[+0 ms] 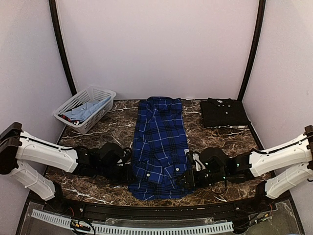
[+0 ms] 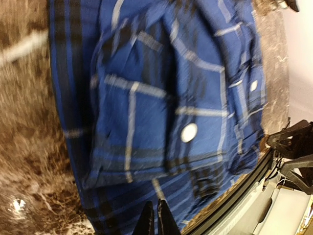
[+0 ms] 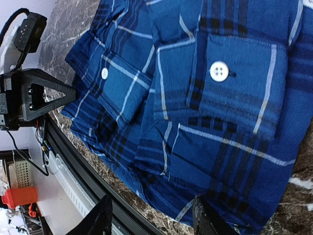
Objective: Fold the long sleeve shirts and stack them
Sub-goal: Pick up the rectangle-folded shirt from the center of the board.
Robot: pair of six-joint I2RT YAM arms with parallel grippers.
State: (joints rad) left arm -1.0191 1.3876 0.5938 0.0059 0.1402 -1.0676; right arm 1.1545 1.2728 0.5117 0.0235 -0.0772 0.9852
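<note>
Left gripper (image 2: 155, 218) fingers are seen pressed together at the bottom of the left wrist frame, at the near hem of the plaid shirt (image 1: 160, 147); pinched cloth cannot be confirmed. Right gripper (image 3: 153, 203) fingers are spread beside the opposite hem corner. Lengthwise folds look done; the shirt lies at frame centre, the black shirt (image 1: 224, 112) folded at upper right. Step judged: hem-to-collar fold. Both hem corners must be gripped first.

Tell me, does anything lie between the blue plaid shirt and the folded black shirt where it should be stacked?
Nothing visible does. Only bare marble table lies between the blue plaid shirt and the black shirt. The white basket stands on the opposite side, far left.
</note>
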